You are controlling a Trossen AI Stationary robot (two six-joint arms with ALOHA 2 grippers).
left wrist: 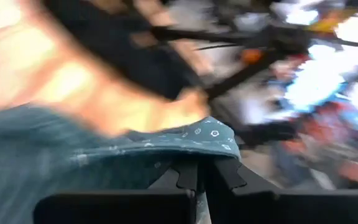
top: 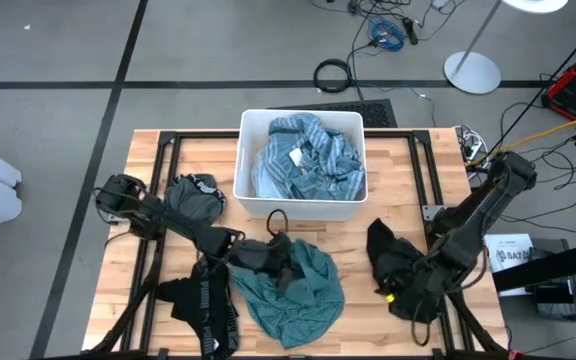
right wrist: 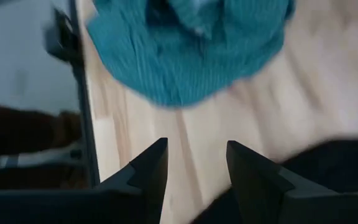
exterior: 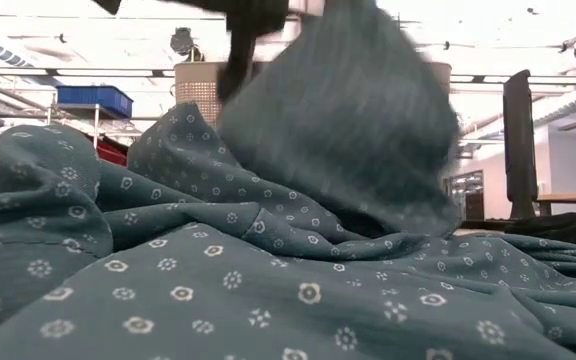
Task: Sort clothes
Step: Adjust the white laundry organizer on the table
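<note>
A teal-green garment with small white flowers lies crumpled on the near middle of the table and fills the low view. My left gripper is over its far part, shut on it. A light blue garment lies in the white bin. A black garment with white lettering lies near left. A dark grey one lies far left. A black garment lies right of the teal one. My right gripper is open and empty just near of it, raised well over bare wood. My left gripper pinches a bunched fold of the teal garment between its two shut fingers, coming from the table's left and slanting down. The held part rises as a hump below the gripper. The rest of the garment lies slack on the table.
The white bin stands at the far middle of the table. A black metal frame runs along the table's edges. Bare wood shows between the teal and black garments. Cables and a lamp base lie on the floor beyond the table.
</note>
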